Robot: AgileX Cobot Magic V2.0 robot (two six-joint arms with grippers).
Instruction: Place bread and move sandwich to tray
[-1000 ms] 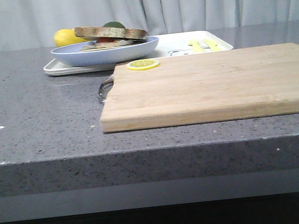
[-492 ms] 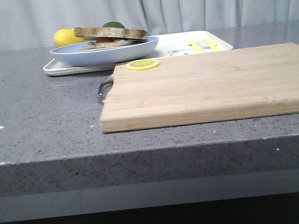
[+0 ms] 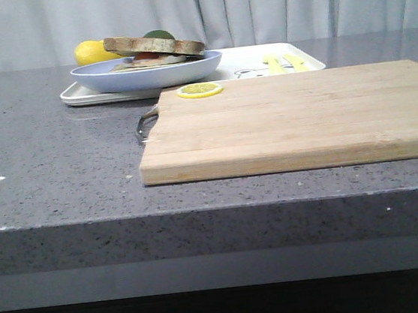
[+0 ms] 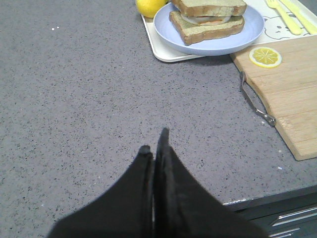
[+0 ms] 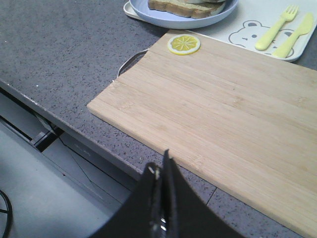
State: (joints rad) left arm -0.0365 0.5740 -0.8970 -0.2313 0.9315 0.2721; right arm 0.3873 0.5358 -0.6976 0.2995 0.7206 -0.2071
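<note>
The sandwich (image 3: 154, 48), two toast slices with egg filling, lies on the round pale-blue plate (image 3: 147, 74), which stands on the white tray (image 3: 244, 63) at the back. It also shows in the left wrist view (image 4: 208, 20) and partly in the right wrist view (image 5: 185, 6). The top slice is the bread (image 4: 208, 7). My left gripper (image 4: 154, 144) is shut and empty over the bare grey counter, well short of the plate. My right gripper (image 5: 161, 166) is shut and empty at the counter's front edge, before the wooden board. Neither gripper shows in the front view.
A wooden cutting board (image 3: 295, 120) with a metal handle (image 3: 146, 124) lies front right, a lemon slice (image 3: 200, 90) on its far corner. A whole lemon (image 3: 91, 52) sits behind the plate. A yellow fork (image 5: 276, 25) and knife (image 5: 293, 29) lie on the tray.
</note>
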